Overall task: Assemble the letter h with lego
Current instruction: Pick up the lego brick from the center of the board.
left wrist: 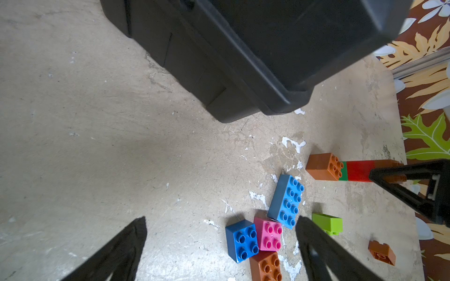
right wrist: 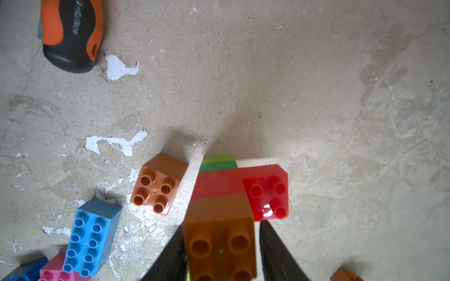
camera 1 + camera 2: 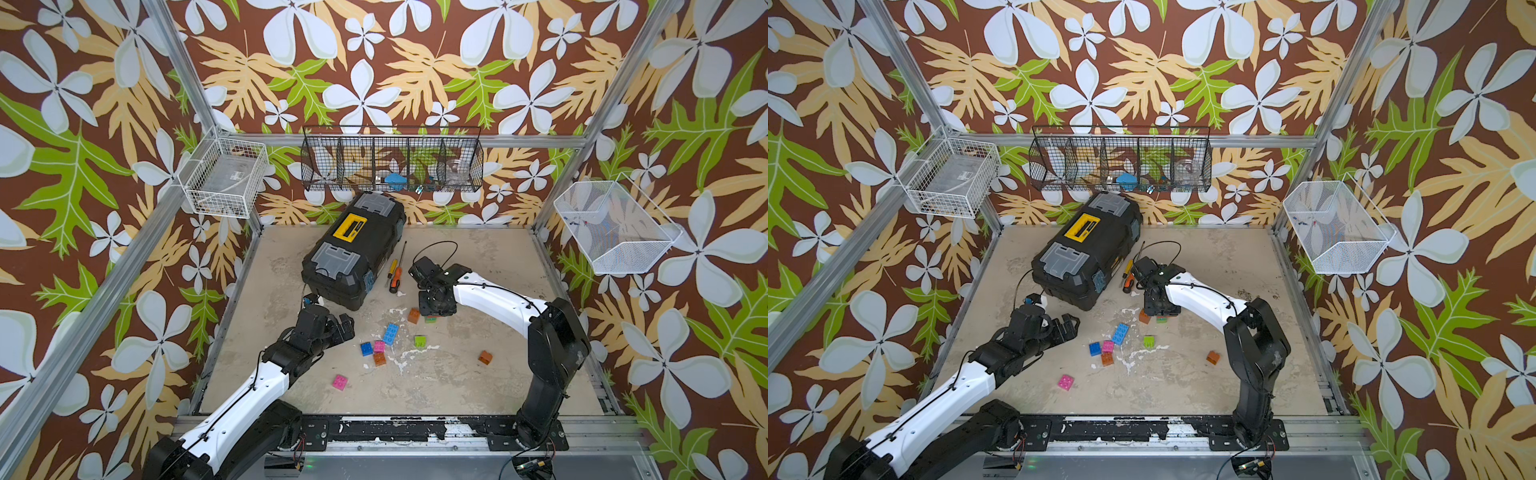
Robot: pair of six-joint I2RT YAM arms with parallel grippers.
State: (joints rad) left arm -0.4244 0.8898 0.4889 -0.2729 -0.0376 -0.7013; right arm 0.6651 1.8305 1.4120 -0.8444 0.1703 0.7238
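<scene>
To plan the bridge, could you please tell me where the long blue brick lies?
The long blue brick lies mid-table in both top views, beside the clustered pink brick, left of the lime brick.

Upright orange-red-green stack amid loose lego

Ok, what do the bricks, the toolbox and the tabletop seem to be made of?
Bricks: moulded plastic, glossy; glare spots on the studs.
Toolbox: probably hard plastic, matte black with grey lid panels.
Tabletop: unclear, perhaps painted board; dull beige coat, scuffed, chipped to white.
</scene>
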